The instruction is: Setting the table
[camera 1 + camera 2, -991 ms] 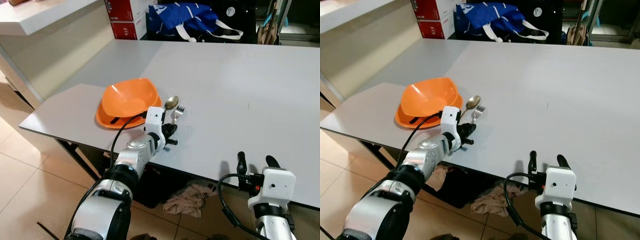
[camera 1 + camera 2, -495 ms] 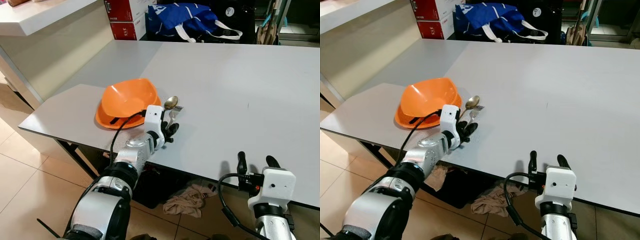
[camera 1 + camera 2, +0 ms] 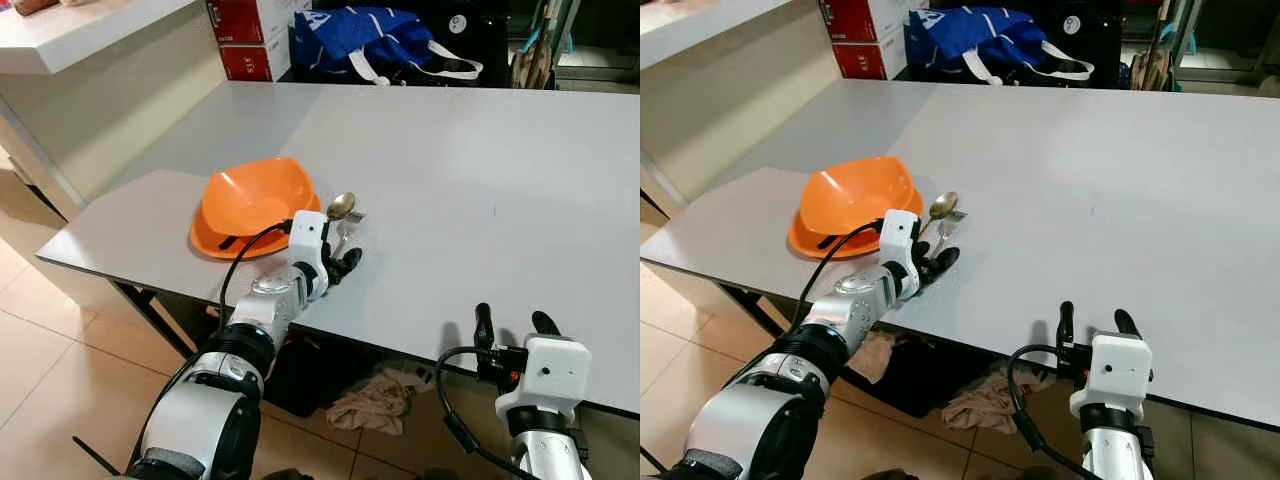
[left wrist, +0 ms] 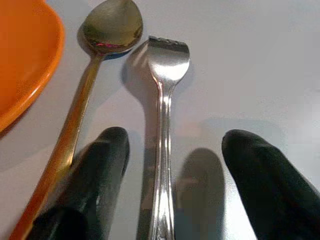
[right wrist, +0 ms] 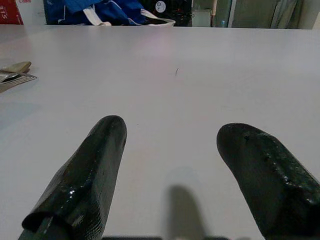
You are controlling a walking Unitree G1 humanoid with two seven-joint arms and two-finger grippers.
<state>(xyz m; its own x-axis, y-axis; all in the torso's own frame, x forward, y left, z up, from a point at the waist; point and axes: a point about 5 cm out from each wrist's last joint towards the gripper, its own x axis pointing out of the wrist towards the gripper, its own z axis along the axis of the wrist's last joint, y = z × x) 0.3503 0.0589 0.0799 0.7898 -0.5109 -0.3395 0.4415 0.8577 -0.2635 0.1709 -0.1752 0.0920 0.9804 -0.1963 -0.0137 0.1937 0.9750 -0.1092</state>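
Bowl [image 3: 252,203], spoon [image 4: 98,60] & fork [image 4: 163,110] already on the bench [image 3: 480,180] — cutlery at bowl's 3 o'clock. Your left pincer [image 4: 170,165] is open, straddling the fork handle, gripping nothing; right pincer [image 5: 170,165] open, idle.

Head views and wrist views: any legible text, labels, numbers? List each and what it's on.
Red boxes: white print, too small and blurred to read.
Blue bag: white marking, not legible.
Black item behind the bag: round white sticker, unreadable.
Orange bowl, spoon, fork, table: no text.
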